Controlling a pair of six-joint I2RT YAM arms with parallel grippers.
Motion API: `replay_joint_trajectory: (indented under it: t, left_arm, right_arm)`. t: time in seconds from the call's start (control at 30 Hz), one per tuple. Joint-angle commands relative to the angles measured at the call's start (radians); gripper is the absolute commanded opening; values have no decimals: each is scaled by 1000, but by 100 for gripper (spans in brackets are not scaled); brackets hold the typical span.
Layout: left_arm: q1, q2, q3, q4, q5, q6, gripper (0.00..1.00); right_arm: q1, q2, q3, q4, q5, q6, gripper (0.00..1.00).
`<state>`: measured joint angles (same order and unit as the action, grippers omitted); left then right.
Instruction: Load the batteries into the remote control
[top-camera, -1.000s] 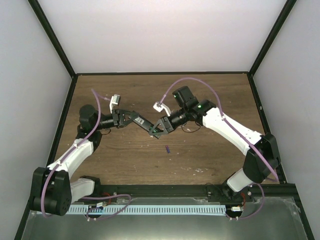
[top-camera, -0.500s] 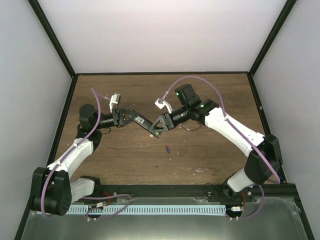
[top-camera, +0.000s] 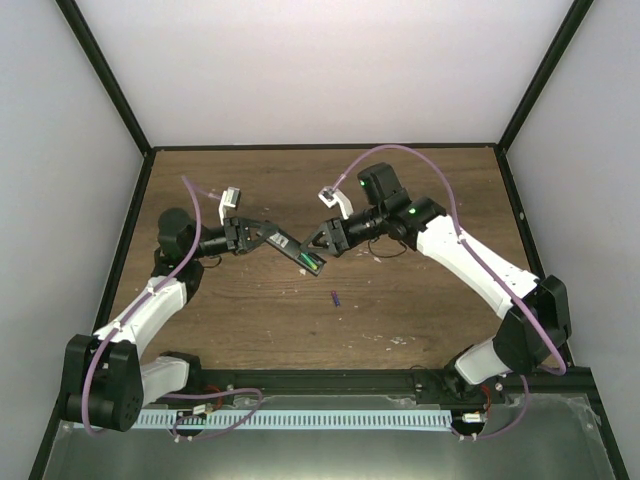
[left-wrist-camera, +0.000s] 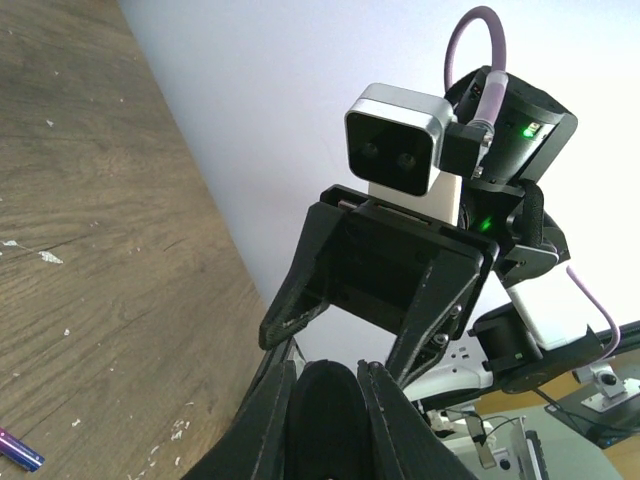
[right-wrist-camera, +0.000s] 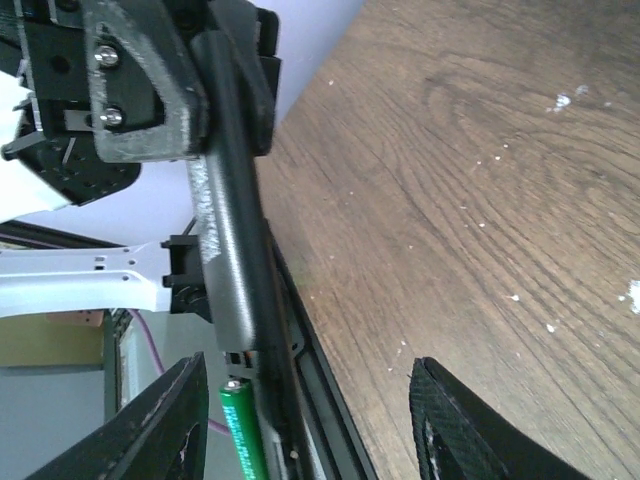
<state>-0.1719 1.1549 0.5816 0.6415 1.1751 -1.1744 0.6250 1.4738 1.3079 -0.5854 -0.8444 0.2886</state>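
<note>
My left gripper (top-camera: 270, 238) is shut on one end of the black remote control (top-camera: 296, 253), holding it above the table. The green battery (top-camera: 309, 261) lies in the remote near its free end. In the right wrist view the green battery (right-wrist-camera: 240, 432) sits beside the remote's dark bar (right-wrist-camera: 235, 270). My right gripper (top-camera: 316, 243) hangs just right of the remote, open, with nothing between its fingers (right-wrist-camera: 452, 425). The purple-blue battery (top-camera: 335, 297) lies on the wood below them, also seen as the purple battery (left-wrist-camera: 16, 450) in the left wrist view.
White specks of debris (top-camera: 398, 340) dot the wooden table (top-camera: 420, 300). A black frame rail (top-camera: 320, 148) borders the table at the back, with white walls beyond. The arm bases and a cable tray (top-camera: 320, 418) line the near edge.
My right gripper has opened and pulled back up and to the right, off the remote. The green battery now shows uncovered in the remote. My left arm has held still.
</note>
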Motion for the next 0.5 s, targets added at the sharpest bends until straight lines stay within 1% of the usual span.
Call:
replay_joint_trajectory:
  t: [0.0, 0.47]
  left_arm:
    - [3, -13, 21, 20, 13, 8, 0]
    - [2, -27, 14, 1, 13, 20, 0]
  right_arm:
    - [-5, -15, 31, -41, 77, -20, 47]
    - [2, -20, 21, -59, 94, -37, 47]
